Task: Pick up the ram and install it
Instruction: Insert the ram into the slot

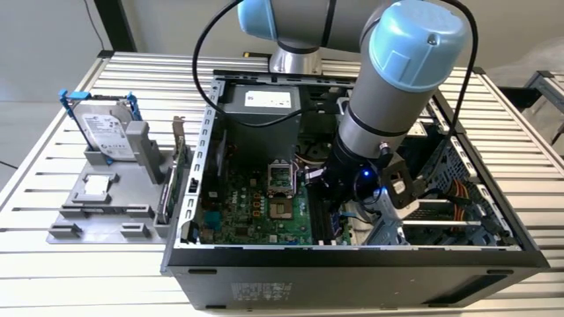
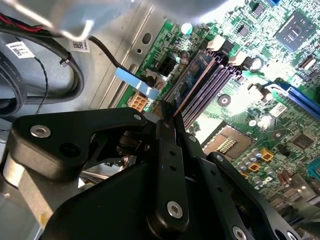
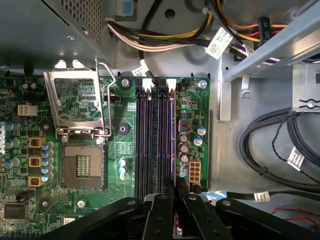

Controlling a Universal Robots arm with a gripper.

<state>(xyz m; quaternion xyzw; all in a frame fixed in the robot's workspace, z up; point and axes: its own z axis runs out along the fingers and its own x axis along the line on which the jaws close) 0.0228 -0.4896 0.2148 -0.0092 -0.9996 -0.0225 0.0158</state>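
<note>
Claw point(image 3: 175, 192) of black jointed metal reaches down into the open black computer case point(image 1: 352, 261), its two fingers pinched close on the thin, dark circuit-board ram point(image 2: 192, 82), which stands on edge between them. In the second wrist view the ram runs away from the fingertips point(image 2: 167, 127) along the outermost of the dark purple memory slots point(image 2: 212, 87), lying in or right at that slot; how deep it sits cannot be told. In the first wrist view the same slots point(image 3: 155, 135) lie side by side on the green motherboard point(image 3: 30, 175), next to the square silver processor socket point(image 3: 82, 162) with its metal frame lifted open.

In the exterior view the grey arm with light blue joint caps point(image 1: 397, 86) comes down into the middle of the case, and the claw's black body point(image 1: 339, 181) hangs over the motherboard's edge toward the exterior view's right. Black cables point(image 3: 272, 145) curl on the case floor beside the board. The case stands on a desk of ribbed metal slats point(image 1: 35, 257). At the exterior view's left, a grey plastic holder point(image 1: 102, 211) on the desk carries a silver boxy hard drive with blue side rails point(image 1: 104, 132), standing upright, well apart from the claw.
</note>
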